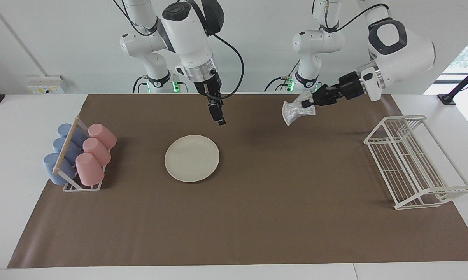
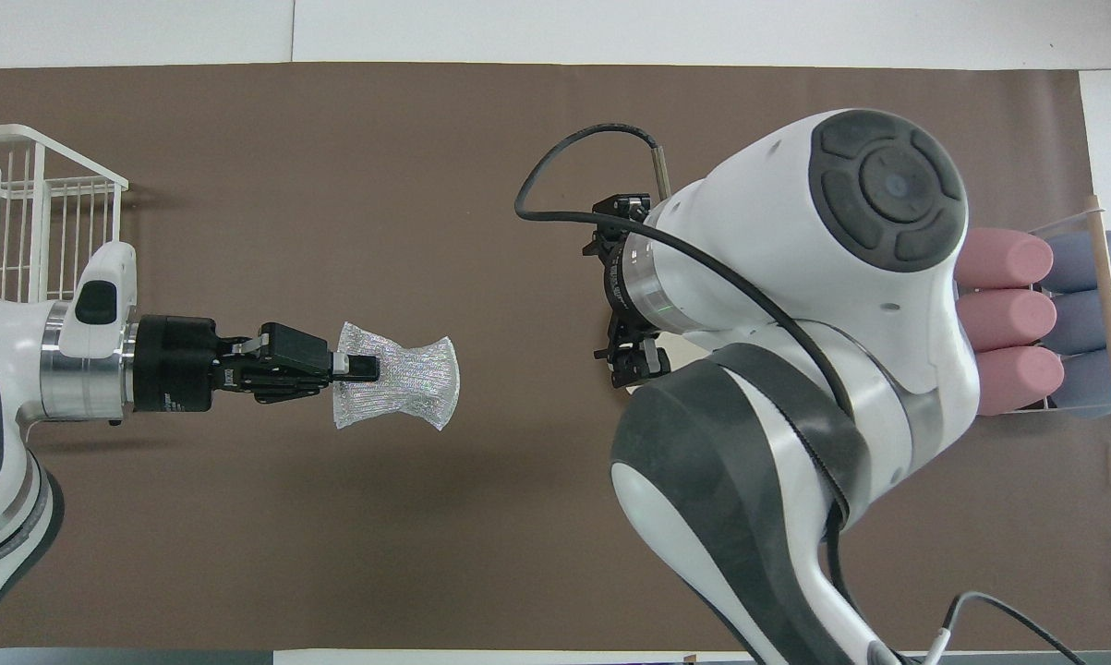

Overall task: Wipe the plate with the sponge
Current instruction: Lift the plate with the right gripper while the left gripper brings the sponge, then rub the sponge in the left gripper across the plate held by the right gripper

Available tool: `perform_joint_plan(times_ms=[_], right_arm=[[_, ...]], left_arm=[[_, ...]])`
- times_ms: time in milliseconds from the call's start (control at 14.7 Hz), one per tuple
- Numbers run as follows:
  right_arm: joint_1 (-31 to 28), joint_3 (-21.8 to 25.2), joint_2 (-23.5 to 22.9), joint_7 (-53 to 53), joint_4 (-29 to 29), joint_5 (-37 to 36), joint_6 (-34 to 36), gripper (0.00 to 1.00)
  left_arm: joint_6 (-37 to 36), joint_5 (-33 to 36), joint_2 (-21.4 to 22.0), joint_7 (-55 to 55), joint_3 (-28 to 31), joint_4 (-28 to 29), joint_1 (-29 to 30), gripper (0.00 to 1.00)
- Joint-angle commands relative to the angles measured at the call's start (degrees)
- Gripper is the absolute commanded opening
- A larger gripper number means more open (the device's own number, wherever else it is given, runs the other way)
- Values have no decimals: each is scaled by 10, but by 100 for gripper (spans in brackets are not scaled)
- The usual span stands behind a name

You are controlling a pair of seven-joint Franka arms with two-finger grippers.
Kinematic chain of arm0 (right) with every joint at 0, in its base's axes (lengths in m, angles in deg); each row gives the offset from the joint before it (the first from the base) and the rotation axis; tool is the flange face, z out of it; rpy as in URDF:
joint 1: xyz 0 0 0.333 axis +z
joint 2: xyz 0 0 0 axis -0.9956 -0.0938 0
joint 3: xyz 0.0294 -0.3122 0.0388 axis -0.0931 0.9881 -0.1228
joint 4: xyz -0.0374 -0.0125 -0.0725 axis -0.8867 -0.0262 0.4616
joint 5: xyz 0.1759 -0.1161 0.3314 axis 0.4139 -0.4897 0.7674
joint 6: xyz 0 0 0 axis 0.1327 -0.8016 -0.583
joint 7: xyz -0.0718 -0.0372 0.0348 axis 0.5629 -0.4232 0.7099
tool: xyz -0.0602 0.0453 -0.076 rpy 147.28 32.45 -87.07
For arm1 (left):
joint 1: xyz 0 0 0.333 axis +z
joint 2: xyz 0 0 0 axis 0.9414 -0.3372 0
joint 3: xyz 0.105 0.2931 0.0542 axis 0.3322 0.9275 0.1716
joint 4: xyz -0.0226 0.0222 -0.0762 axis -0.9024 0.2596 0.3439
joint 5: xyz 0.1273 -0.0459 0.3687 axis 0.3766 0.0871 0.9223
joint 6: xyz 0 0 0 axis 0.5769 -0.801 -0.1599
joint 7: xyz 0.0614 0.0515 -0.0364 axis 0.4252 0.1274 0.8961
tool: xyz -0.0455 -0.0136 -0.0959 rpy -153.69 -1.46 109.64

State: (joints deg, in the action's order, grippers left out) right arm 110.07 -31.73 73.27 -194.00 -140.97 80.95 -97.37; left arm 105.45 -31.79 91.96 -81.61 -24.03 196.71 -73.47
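Overhead, right arm (image 2: 795, 305) apparently hides the plate (image 2: 673, 351).

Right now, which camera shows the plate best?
The facing view: the whole plate lies bare on the brown mat. In the overhead view the right arm covers nearly all of it, leaving only a sliver beside the right end effector.

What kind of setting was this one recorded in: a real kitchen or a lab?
Most likely a robotics lab staged as a dishwashing station: two arms at a white table with a brown mat, a lone plate, a rack of cups, a wire rack, and no sink in view.
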Motion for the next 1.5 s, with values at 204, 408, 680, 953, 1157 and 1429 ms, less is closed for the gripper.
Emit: perform_joint_plan(times_ms=[204, 408, 680, 953, 1157, 1429], right_arm=[[42, -1, -21, -46, 11, -4, 16, 100], [59, -1, -6, -55, -17, -5, 11, 100], [86, -1, 5, -90, -43, -5, -11, 100], [101, -1, 21, -105, -78, -4, -32, 100], [101, -2, 20, -116, -74, -5, -30, 100], [115, -1, 20, -118, -74, -4, -36, 83]], left_arm=[[15, -129, 9, -125, 8, 73, -34, 0], [31, -136, 0, -142, 7, 76, -54, 0], [53, -157, -2, -145, 7, 79, -76, 0], [53, -157, 0, -145, 8, 84, -81, 0], [53, -157, 1, -146, 8, 87, -80, 0], [53, -157, 1, -146, 8, 86, -81, 0]])
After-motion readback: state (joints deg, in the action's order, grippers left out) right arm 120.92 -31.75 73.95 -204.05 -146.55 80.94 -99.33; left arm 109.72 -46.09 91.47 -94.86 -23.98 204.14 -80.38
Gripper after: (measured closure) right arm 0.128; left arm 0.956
